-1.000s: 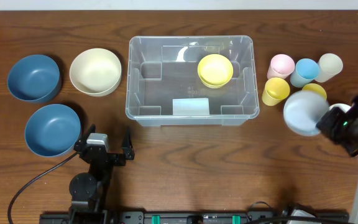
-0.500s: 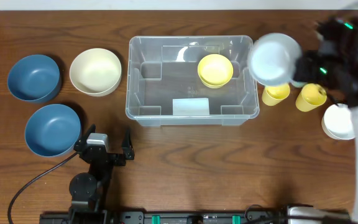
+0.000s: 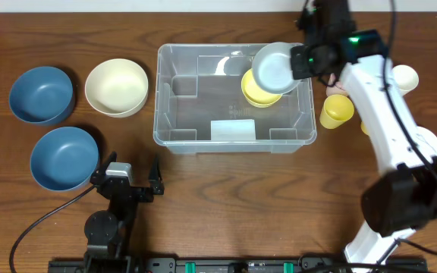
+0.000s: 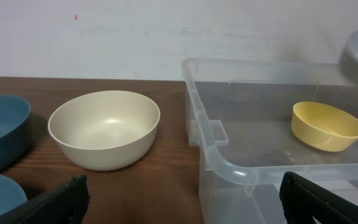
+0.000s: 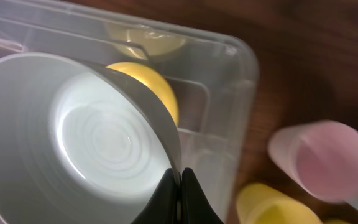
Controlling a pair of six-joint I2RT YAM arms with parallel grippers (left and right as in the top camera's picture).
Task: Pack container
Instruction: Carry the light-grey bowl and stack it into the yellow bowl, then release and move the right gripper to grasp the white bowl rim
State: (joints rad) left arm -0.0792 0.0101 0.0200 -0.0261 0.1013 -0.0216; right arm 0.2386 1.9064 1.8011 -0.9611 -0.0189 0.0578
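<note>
Container [image 3: 160, 114] at desk [image 3: 226, 197] centre, toward back edge. Pale label [image 3: 233, 129] at its near side, print unreadable. Right gripper [image 5: 180, 183] clamped on grey bowl [image 3: 273, 68] rim over back right corner, half-hiding yellow bowl [image 3: 253, 92]. Left gripper [image 3: 133, 168] wide open near front edge.

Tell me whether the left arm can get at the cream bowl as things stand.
Probably yes. The left gripper stands open in front of the cream bowl, which sits alone between a blue bowl and the container, with nothing over it or in the path.
</note>
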